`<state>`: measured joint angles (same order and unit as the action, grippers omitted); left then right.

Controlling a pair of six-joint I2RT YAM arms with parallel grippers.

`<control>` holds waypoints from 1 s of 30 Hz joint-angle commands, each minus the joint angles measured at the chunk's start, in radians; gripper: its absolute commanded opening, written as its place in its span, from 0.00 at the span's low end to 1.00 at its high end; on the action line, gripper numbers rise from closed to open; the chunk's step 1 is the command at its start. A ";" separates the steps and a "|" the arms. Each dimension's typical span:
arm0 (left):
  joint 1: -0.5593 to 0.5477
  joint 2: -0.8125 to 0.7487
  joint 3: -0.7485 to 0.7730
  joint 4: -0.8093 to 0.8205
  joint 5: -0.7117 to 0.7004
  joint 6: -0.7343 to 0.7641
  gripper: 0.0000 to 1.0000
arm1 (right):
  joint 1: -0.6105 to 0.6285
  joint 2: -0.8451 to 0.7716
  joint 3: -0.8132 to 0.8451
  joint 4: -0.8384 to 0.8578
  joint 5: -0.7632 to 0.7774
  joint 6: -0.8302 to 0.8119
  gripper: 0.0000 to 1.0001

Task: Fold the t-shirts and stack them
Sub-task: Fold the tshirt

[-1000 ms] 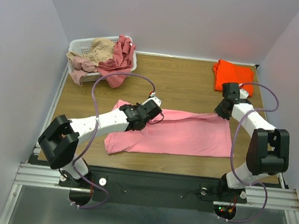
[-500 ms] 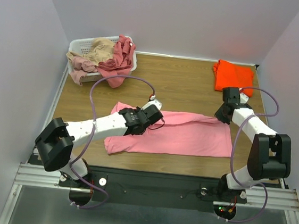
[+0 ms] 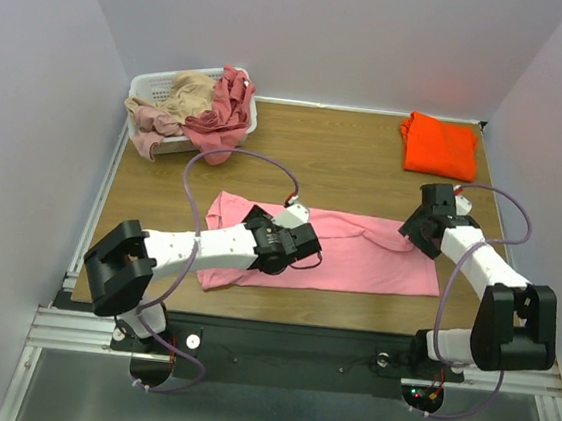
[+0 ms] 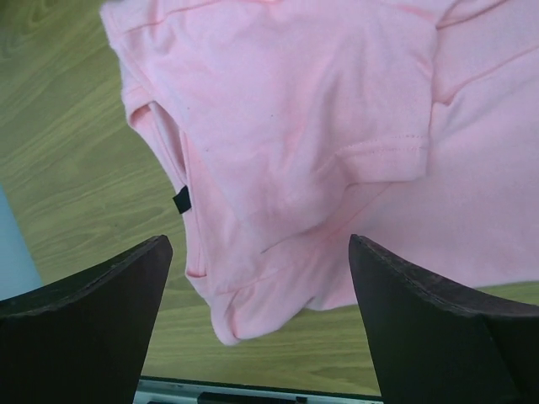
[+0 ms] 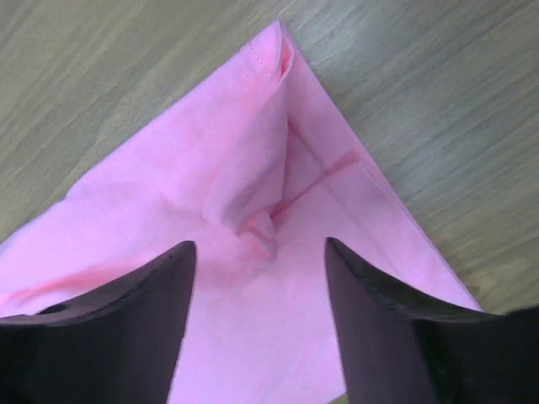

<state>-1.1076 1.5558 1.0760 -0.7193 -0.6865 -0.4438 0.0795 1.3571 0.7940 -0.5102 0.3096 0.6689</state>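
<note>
The bright pink t-shirt (image 3: 366,262) lies flat on the table, folded into a long strip running left to right. My left gripper (image 3: 296,244) hovers open over its left half. In the left wrist view the sleeve and collar end of the pink t-shirt (image 4: 295,101), with its dark neck label (image 4: 181,200), lie below the wide-open left gripper (image 4: 259,244). My right gripper (image 3: 413,230) stands open over the shirt's right end. In the right wrist view a small crease of pink t-shirt (image 5: 210,185) rises just ahead of the right gripper (image 5: 259,246). An orange t-shirt (image 3: 439,145) lies folded at the back right.
A white laundry basket (image 3: 153,85) at the back left holds dusty rose and tan t-shirts (image 3: 216,108), some hanging over its rim. Bare wooden table (image 3: 336,166) lies between basket and orange shirt. The table's near edge (image 4: 253,391) is close below the pink shirt.
Both grippers have opened and let go of the pink t-shirt. Both arms moved toward the near edge, carrying the shirt's far edge over onto itself, and the shirt now lies flat.
</note>
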 commanded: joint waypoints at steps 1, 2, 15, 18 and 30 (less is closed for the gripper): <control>-0.031 -0.129 0.071 -0.072 -0.142 -0.104 0.98 | 0.005 -0.097 0.042 -0.069 0.077 0.015 0.71; -0.031 -0.149 0.087 -0.060 -0.151 -0.102 0.98 | 0.005 -0.113 0.057 -0.077 0.091 0.009 0.77; 0.279 -0.329 -0.151 0.506 0.260 -0.215 0.98 | 0.141 0.069 0.211 -0.060 0.078 -0.172 1.00; 0.420 -0.242 -0.180 0.474 0.364 -0.271 0.98 | 0.195 0.143 0.218 -0.090 0.129 -0.117 1.00; 0.523 0.047 -0.243 0.593 0.492 -0.268 0.98 | 0.206 0.280 0.174 -0.106 0.336 -0.006 1.00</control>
<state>-0.6136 1.5497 0.8360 -0.1753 -0.2356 -0.6952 0.2943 1.6146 0.9817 -0.6010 0.5205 0.6128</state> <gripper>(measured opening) 0.985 0.995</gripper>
